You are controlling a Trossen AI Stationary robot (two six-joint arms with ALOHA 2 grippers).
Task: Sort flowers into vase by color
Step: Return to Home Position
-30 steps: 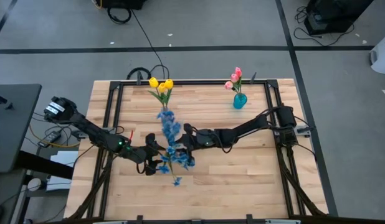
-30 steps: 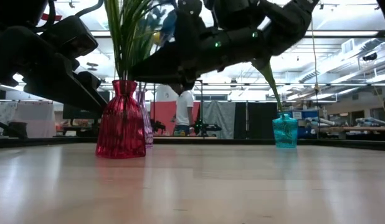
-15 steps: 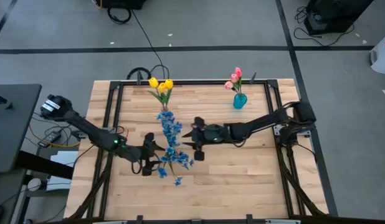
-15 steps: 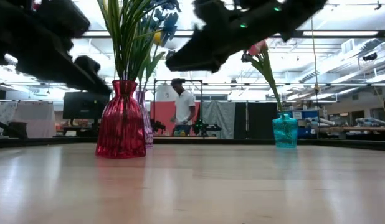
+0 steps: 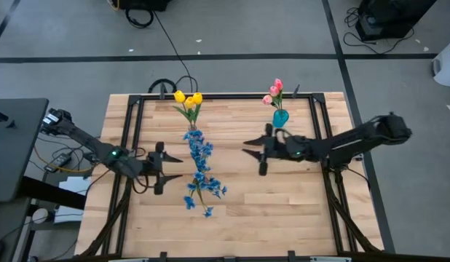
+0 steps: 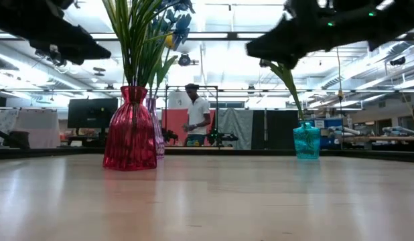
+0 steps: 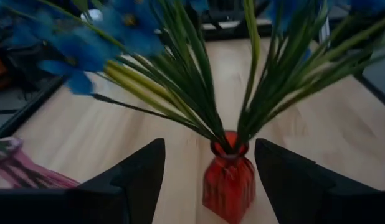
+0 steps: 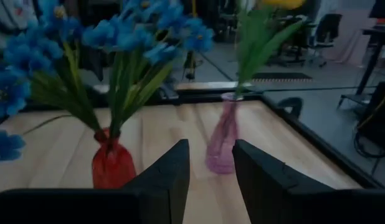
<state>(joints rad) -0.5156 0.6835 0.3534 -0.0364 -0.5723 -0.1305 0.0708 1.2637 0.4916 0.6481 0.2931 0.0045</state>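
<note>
The red vase [image 6: 130,130] holds green-stemmed blue flowers [image 5: 199,156].

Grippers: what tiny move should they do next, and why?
Probably pull both arms back toward their own sides. The left gripper and right gripper are open and empty, apart from the red vase, and the blue flowers already stand in it.

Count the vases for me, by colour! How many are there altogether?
Red vase: 1
Pink vase: 1
Teal vase: 1
Total: 3
</note>
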